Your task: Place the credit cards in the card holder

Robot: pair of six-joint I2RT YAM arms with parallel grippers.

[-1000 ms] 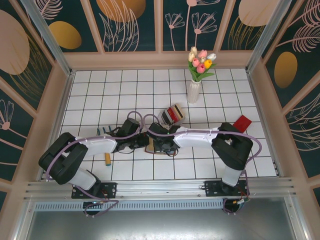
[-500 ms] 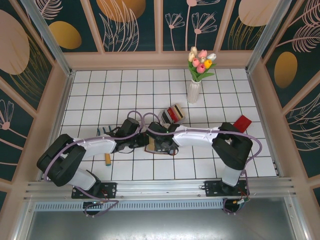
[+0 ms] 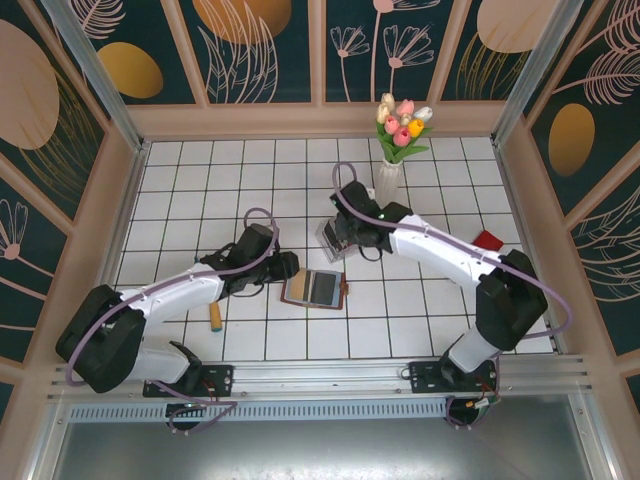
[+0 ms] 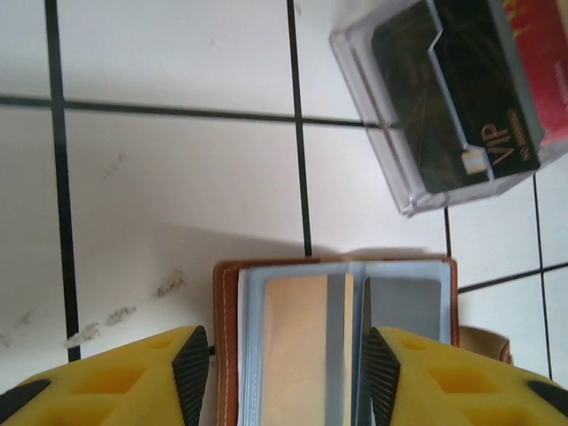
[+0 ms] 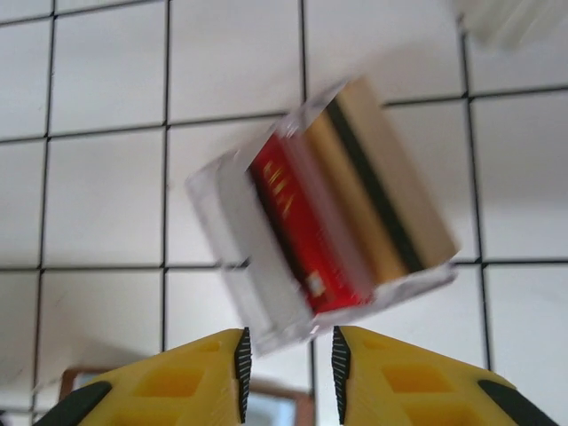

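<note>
The card holder (image 3: 315, 288) lies open on the tiles, brown leather with grey inner pockets (image 4: 346, 337). My left gripper (image 3: 283, 268) sits at its left end. It is open, with its jaws (image 4: 286, 373) standing either side of the left pocket page. A clear plastic box (image 3: 326, 240) behind it holds credit cards: a black one (image 4: 453, 89) and a red one (image 5: 297, 226). My right gripper (image 3: 345, 238) hovers over that box, open (image 5: 291, 364), with the box's near corner just beyond its tips. Another red card (image 3: 487, 241) lies at the right.
A white vase of tulips (image 3: 389, 175) stands just behind the right arm. A wooden handle (image 3: 214, 318) lies near the left arm. Raised walls border the tiled table.
Both grippers have opened. The right arm has swung away from the card holder toward the back, over the clear box. The card holder now lies uncovered and open.
</note>
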